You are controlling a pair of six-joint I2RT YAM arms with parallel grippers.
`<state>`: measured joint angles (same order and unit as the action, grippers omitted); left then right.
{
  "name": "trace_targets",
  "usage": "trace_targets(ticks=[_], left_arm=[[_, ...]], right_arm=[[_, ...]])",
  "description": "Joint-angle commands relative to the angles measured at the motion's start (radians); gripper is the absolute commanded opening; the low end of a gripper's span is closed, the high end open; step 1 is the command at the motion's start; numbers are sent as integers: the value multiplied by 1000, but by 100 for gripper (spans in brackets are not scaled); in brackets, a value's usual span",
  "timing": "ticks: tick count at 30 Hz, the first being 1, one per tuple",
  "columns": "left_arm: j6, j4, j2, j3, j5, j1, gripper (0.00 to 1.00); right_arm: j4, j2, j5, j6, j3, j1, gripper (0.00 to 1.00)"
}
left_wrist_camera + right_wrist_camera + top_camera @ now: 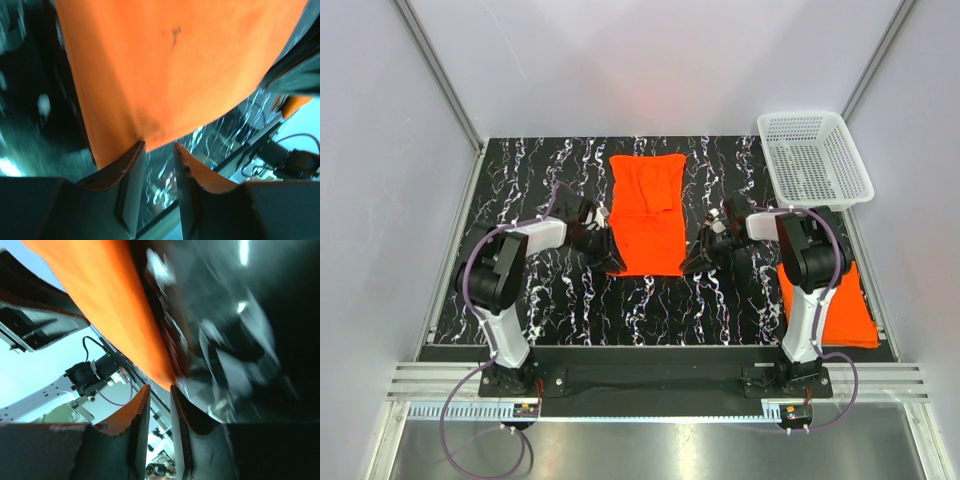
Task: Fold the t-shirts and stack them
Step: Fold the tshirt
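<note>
"Looking down from the top, what is biggest?"

"The black surface (540,310) with white streaks. Next comes the white basket (818,202) at its far right corner."

"Where are the shirts?"

"The middle t-shirt (647,215) is bright orange. It lies flat as a long strip. The side t-shirt (855,310) lies folded at the near right edge, partly under the right arm (810,270)."

"And the small parts?"

"The left end effector (160,145) sits at the strip's near left corner. Its fingers are a little apart, with nothing between them. The right end effector (158,386) sits at the near right corner, its fingers a little apart too."
</note>
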<state>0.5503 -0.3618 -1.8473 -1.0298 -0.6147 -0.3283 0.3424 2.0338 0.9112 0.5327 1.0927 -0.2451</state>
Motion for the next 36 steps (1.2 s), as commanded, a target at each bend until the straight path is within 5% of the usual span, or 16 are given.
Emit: trace_targets(ticks=[1, 5, 19, 27, 36], left_arm=[[-4, -22, 104, 39, -29, -8, 37], [31, -19, 120, -53, -65, -6, 40], [168, 216, -295, -400, -154, 69, 37], [272, 357, -388, -443, -188, 109, 37], [258, 256, -449, -544, -146, 132, 36]], right_arm=[[17, -128, 6, 22, -48, 9, 30], [20, -198, 6, 59, 5, 7, 31], [12, 235, 80, 159, 559, 1, 25], [4, 385, 8, 173, 697, 24, 23], [15, 441, -83, 201, 739, 121, 22]])
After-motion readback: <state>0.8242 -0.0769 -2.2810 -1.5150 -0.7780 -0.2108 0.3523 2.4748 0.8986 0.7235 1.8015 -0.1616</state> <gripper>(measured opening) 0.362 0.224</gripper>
